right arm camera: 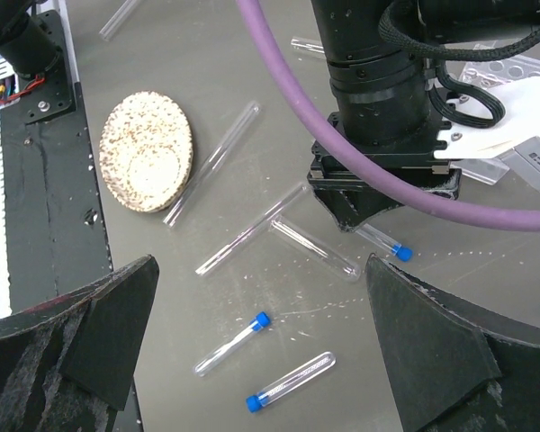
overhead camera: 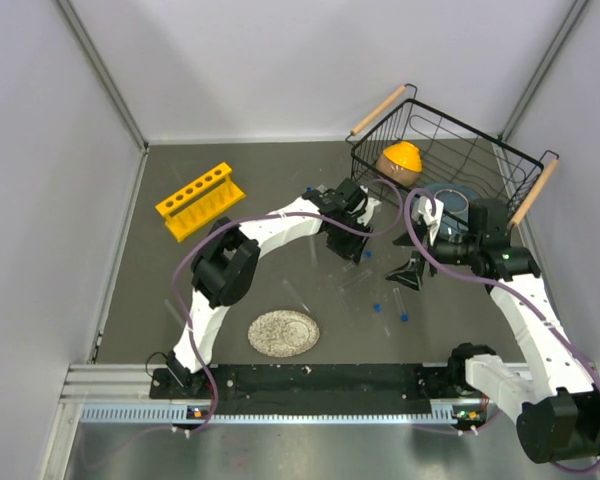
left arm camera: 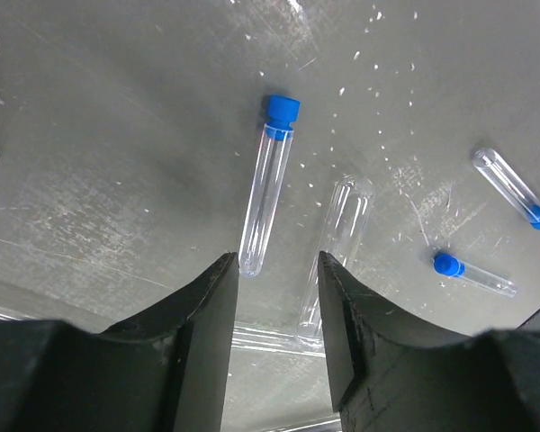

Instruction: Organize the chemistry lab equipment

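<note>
Three capped vials (left arm camera: 268,184) and several bare tubes (left arm camera: 340,236) lie on the table (left arm camera: 117,135) under our left gripper (left arm camera: 276,261). Its jaws stand half-closed over a clear tube (left arm camera: 270,340) lying crosswise. They do not pinch it yet. Right gripper (right arm camera: 259,265) hangs spread wide, holding nothing, above scattered tubes (right arm camera: 218,162). Yellow rack (overhead camera: 200,200) sits far left, well apart.

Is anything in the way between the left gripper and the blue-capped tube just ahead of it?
Nothing visible blocks it. The blue-capped tube lies on the table just beyond the left gripper, its round end nearest the jaws. An uncapped tube lies close beside it, also reaching the jaws, and might get caught too.
</note>
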